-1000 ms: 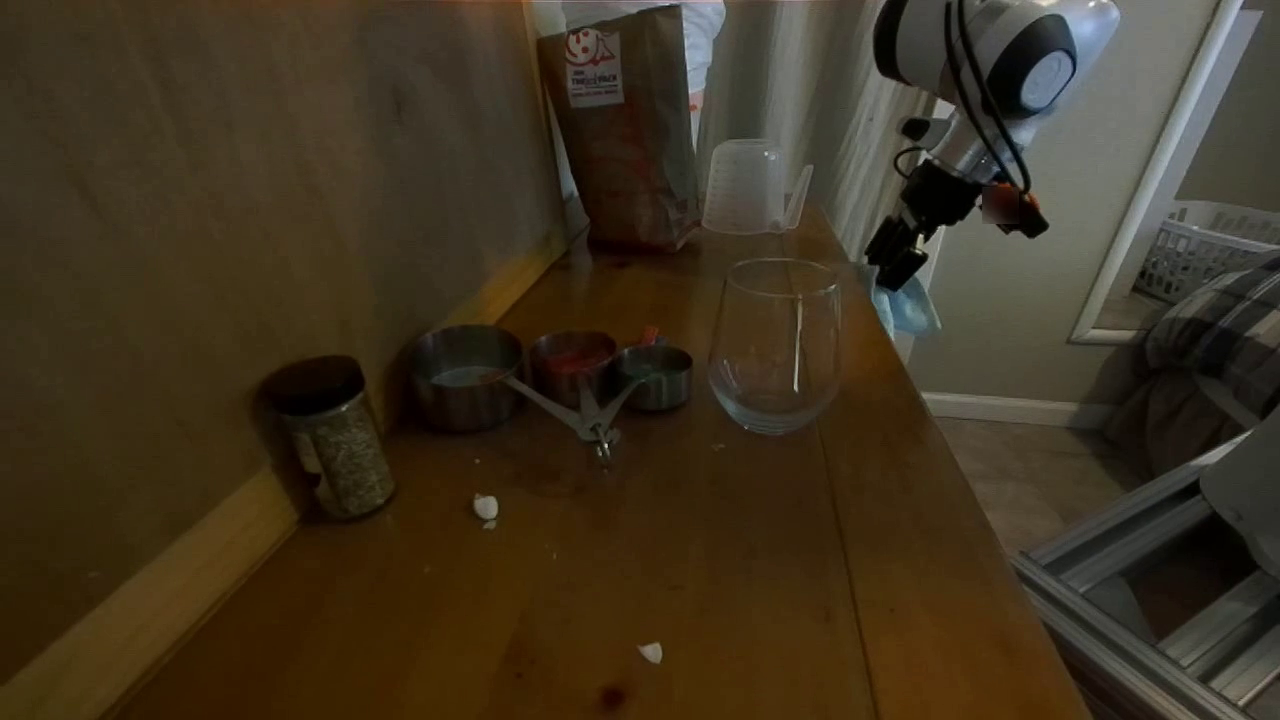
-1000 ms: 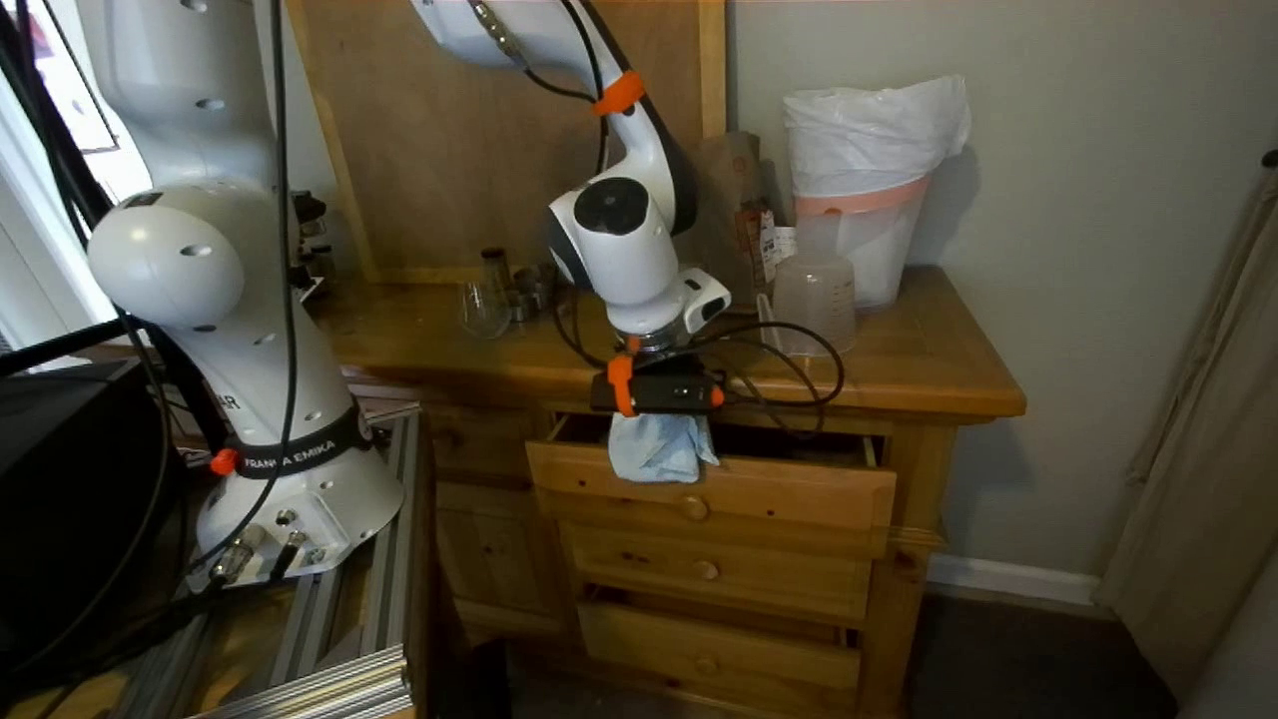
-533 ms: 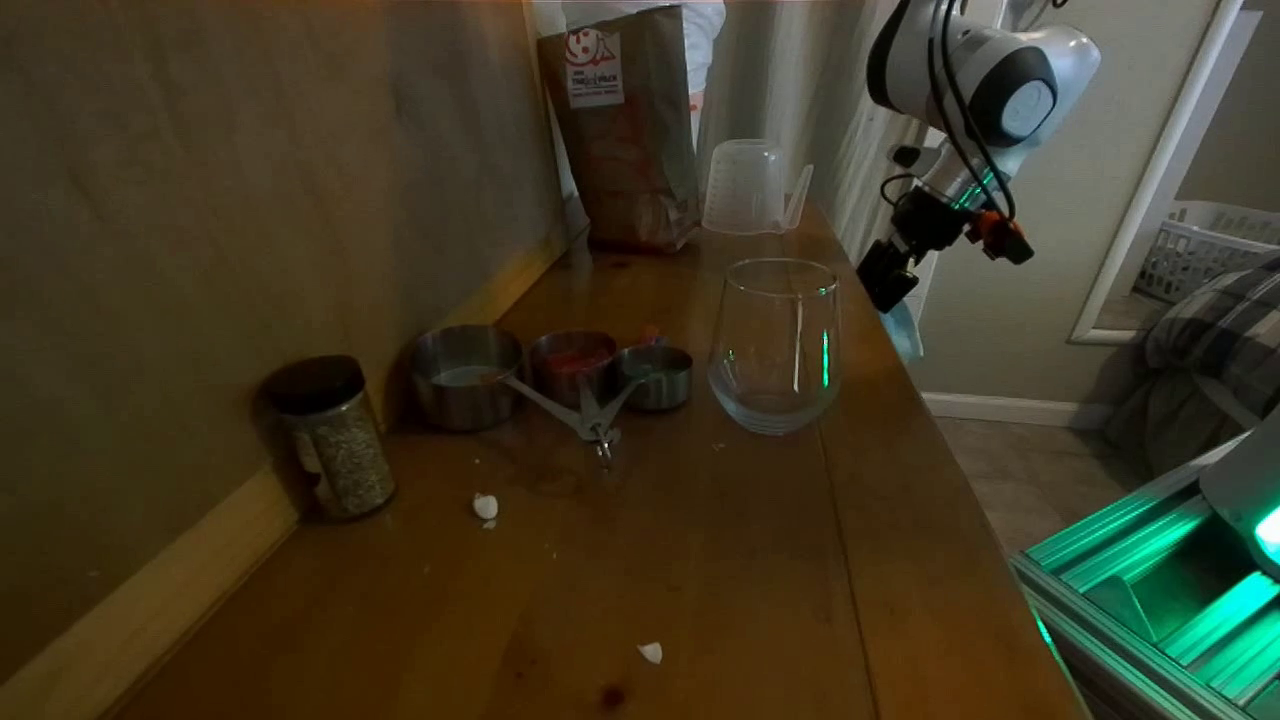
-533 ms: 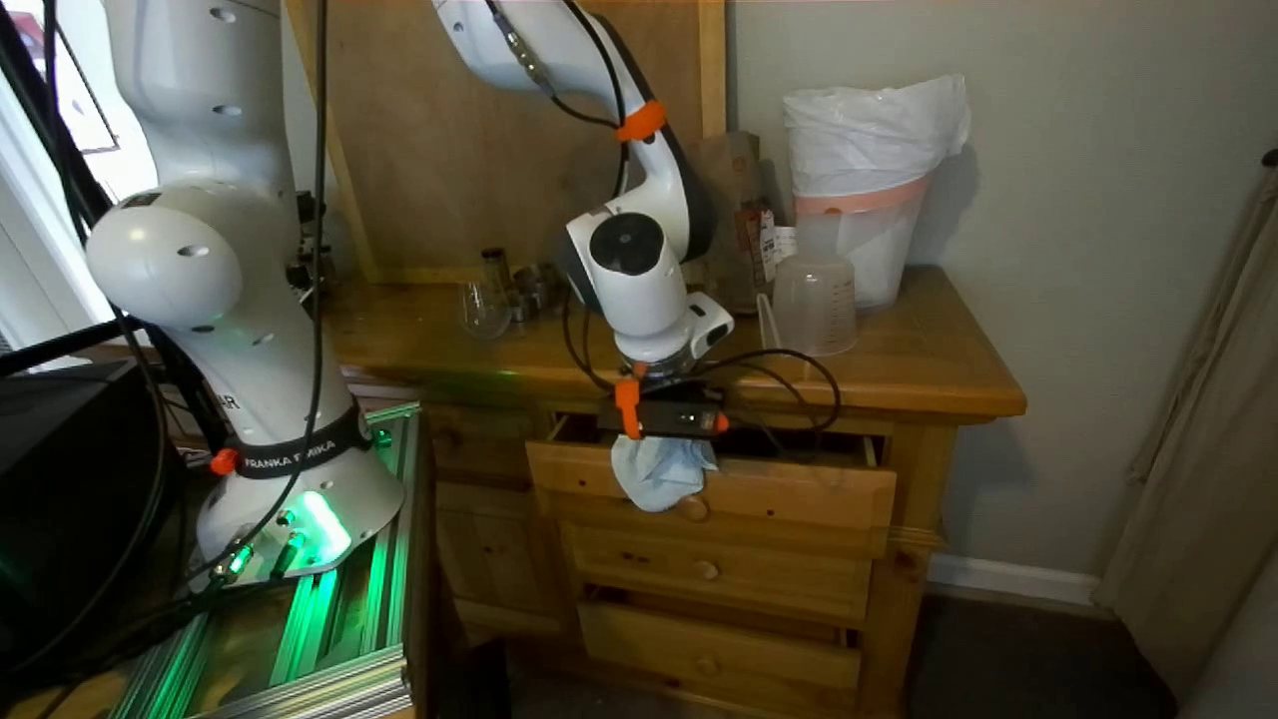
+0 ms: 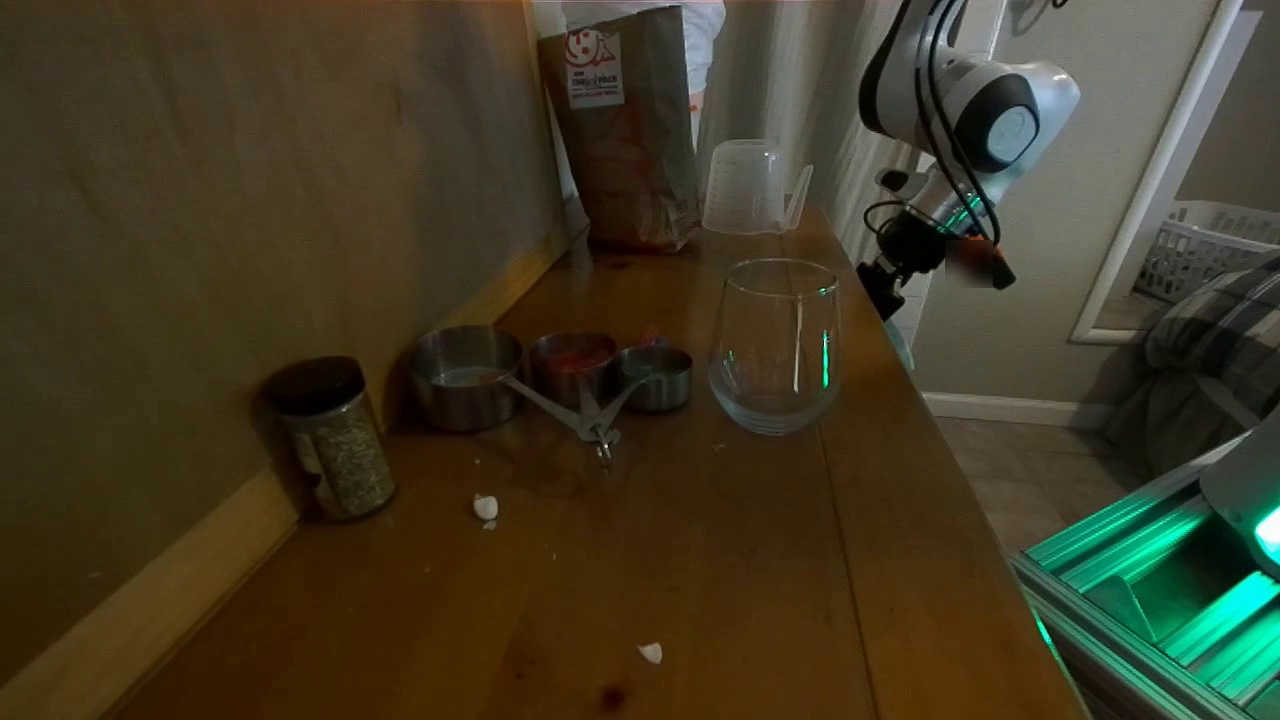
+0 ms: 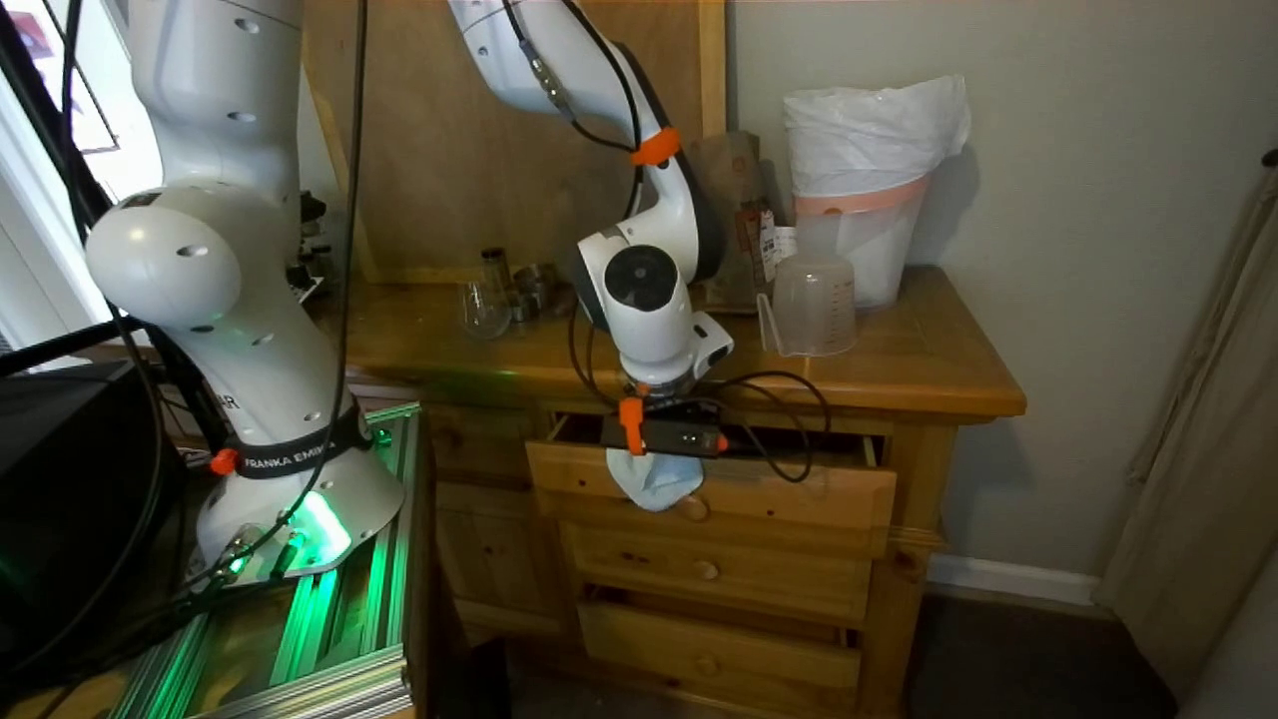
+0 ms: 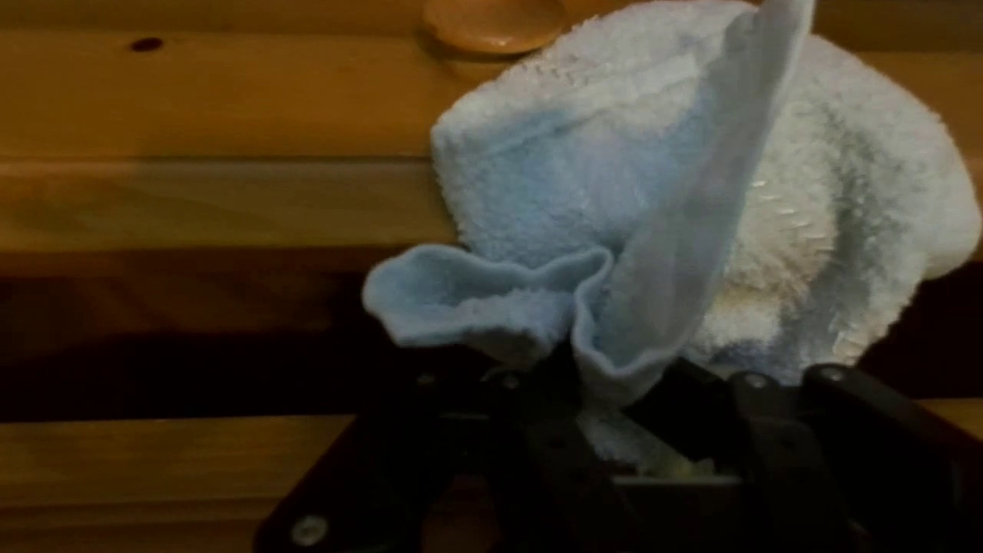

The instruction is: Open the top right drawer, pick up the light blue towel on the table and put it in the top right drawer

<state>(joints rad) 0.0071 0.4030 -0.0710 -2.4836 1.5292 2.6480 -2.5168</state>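
Towel (image 6: 656, 483), light blue, gripped between the jaws, has just been lowered to the open top right drawer (image 6: 799, 494), though much of it is seen hanging across the drawer's front, so that a shift inward is presumably required before release

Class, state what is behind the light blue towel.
In an exterior view, behind the light blue towel is the front of the top right drawer, its knob partly showing. The part directly behind the towel is covered, unseen.
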